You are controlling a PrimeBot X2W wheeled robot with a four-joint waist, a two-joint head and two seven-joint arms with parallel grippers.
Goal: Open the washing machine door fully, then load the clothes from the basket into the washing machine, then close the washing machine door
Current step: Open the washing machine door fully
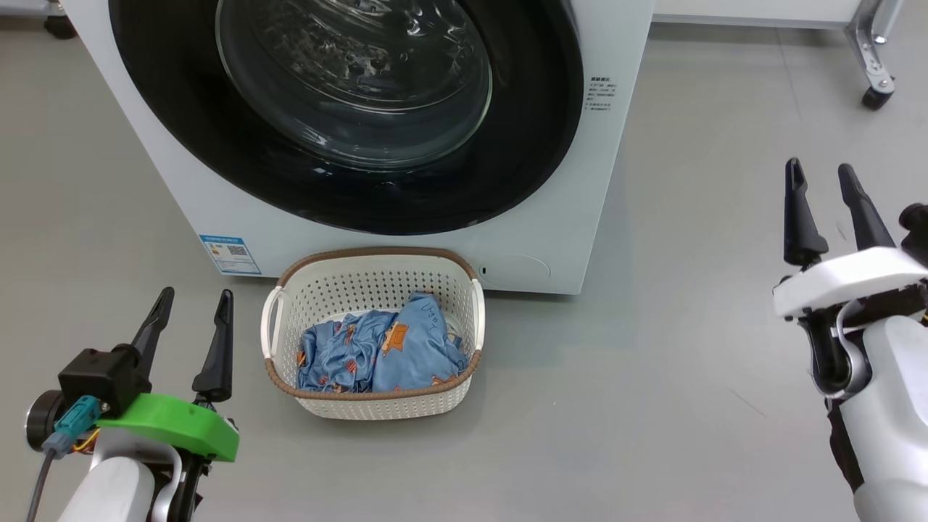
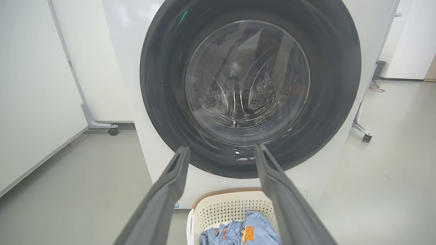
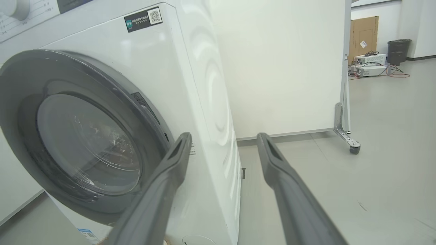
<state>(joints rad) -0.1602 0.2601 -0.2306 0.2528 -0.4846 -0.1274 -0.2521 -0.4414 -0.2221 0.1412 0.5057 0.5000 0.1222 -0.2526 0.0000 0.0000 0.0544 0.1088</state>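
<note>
We are logging the washing machine door [image 1: 348, 197] as glossy black plastic around a clear, reflective glass window [image 1: 355, 80], and the washing machine [image 1: 580, 206] body as smooth white panelling with a faint sheen. We are noting the basket [image 1: 377, 286] as matt cream perforated plastic with a brown woven-look rim, the clothes [image 1: 384, 349] as soft crumpled light blue cloth, the floor [image 1: 689, 362] as smooth matt grey.

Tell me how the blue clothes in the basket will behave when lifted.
The clothes lie crumpled in soft folds, so they will probably hang limp rather than hold shape. The fabric looks thin, so likely light. Bunched in the basket, a pinch may lift only part of the heap.
</note>
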